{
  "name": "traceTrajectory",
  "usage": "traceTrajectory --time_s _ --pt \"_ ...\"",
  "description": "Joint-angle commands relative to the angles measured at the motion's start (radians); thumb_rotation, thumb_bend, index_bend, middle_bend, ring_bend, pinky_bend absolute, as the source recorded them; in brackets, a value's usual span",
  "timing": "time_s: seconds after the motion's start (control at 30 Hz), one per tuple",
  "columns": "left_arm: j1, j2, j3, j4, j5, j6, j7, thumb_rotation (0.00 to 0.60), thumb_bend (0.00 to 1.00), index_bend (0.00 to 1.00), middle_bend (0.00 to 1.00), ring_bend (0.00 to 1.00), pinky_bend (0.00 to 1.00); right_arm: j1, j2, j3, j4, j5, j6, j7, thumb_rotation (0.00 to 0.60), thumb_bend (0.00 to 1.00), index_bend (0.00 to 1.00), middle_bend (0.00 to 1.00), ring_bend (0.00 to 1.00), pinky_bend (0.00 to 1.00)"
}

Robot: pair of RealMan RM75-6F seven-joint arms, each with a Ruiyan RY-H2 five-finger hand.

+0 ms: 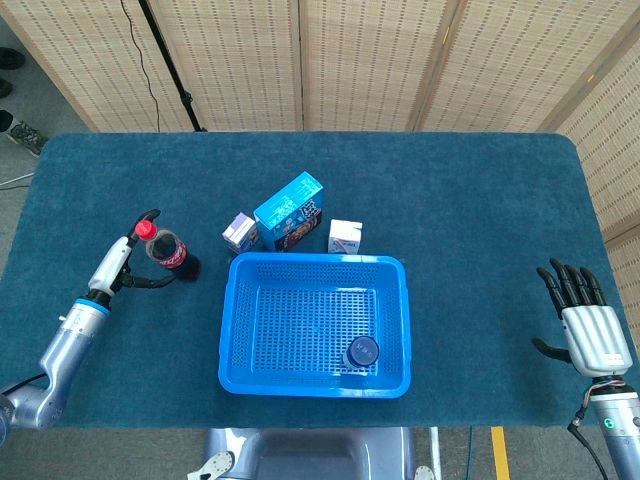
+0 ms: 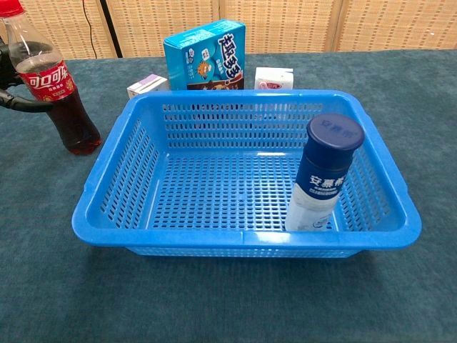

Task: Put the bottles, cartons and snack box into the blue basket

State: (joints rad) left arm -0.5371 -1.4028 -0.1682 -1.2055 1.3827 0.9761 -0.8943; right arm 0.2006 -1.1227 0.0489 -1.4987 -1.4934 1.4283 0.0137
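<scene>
A cola bottle (image 1: 171,252) (image 2: 58,89) with a red cap stands upright left of the blue basket (image 1: 228,322) (image 2: 243,240). My left hand (image 1: 124,263) is right beside it on its left, with spread fingers (image 2: 19,103) reaching around both sides of it. A white bottle with a dark blue cap (image 1: 362,352) (image 2: 325,175) stands in the basket's front right corner. Behind the basket are a purple carton (image 1: 240,233) (image 2: 146,86), a blue snack box (image 1: 290,212) (image 2: 206,56) and a white and red carton (image 1: 345,237) (image 2: 274,78). My right hand (image 1: 589,334) rests far right, holding nothing, fingers apart.
The dark teal table cloth (image 1: 480,220) stretches wide to the right of the basket. Woven folding screens (image 1: 360,60) stand behind the table's far edge. A black cable and stand (image 1: 165,60) lean at the back left.
</scene>
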Motion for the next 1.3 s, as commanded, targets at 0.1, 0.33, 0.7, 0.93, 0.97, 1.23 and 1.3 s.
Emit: traceTrajectory --time_s 0.1,0.33,0.7,0.93,0.97,1.23,1.3 --pt "0.0 -0.05 -0.028 0.018 -0.053 0.017 0.064 0.6 0.4 0.02 0.01 0.02 0.09 -0.002 0.0 0.003 -0.003 -0.003 -0.002 0.011 0.6 0.0 0.0 0.0 0.0 0.0" --pt "0.007 -0.06 -0.041 0.002 -0.066 0.038 0.09 0.6 0.49 0.27 0.23 0.21 0.21 -0.005 -0.001 0.006 -0.005 -0.009 -0.001 0.015 0.6 0.0 0.0 0.0 0.0 0.0" --pt "0.101 0.105 -0.04 -0.144 0.04 0.223 -0.017 0.6 0.5 0.29 0.24 0.22 0.21 -0.007 0.001 0.005 -0.012 -0.012 -0.015 0.019 0.6 0.0 0.0 0.0 0.0 0.0" --pt "0.168 0.263 -0.037 -0.331 0.176 0.416 -0.056 0.6 0.49 0.29 0.24 0.22 0.23 -0.008 -0.002 0.008 -0.013 -0.013 -0.017 0.017 0.6 0.0 0.0 0.0 0.0 0.0" --pt "0.172 0.282 -0.029 -0.36 0.201 0.43 -0.063 0.6 0.49 0.29 0.24 0.22 0.23 -0.008 -0.003 0.008 -0.014 -0.014 -0.018 0.017 0.6 0.0 0.0 0.0 0.0 0.0" --pt "0.09 0.34 0.025 -0.56 0.357 0.358 -0.012 0.6 0.49 0.29 0.24 0.21 0.23 -0.002 -0.01 0.001 -0.013 -0.029 -0.034 0.017 0.6 0.0 0.0 0.0 0.0 0.0" --pt "0.055 0.311 0.036 -0.599 0.363 0.305 0.021 0.6 0.49 0.29 0.24 0.21 0.23 -0.002 -0.011 0.001 -0.01 -0.028 -0.036 0.02 0.6 0.0 0.0 0.0 0.0 0.0"
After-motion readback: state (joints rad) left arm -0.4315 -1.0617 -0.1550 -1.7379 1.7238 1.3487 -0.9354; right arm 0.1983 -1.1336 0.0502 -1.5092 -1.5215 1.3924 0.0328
